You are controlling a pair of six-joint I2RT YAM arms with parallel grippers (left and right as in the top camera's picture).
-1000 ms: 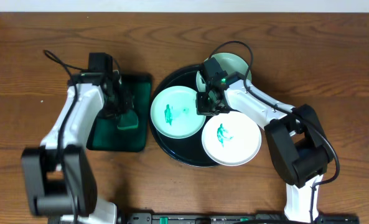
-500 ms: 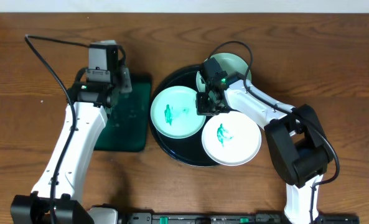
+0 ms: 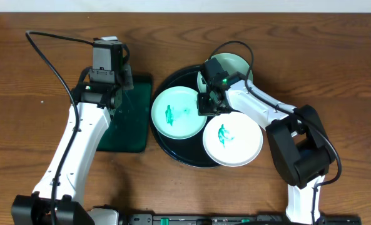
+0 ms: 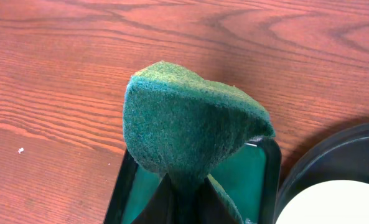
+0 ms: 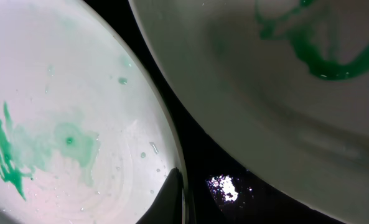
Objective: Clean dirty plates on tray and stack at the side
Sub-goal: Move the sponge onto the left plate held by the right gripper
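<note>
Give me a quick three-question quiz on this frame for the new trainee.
1. How many plates lie on the black tray?
2. True or false: the left gripper is empty.
3. Where is the right gripper? A) folded back by its base B) among the plates, at one's rim C) out of view
Key: 1) Three. 2) False: it is shut on the green sponge. 3) B.
</note>
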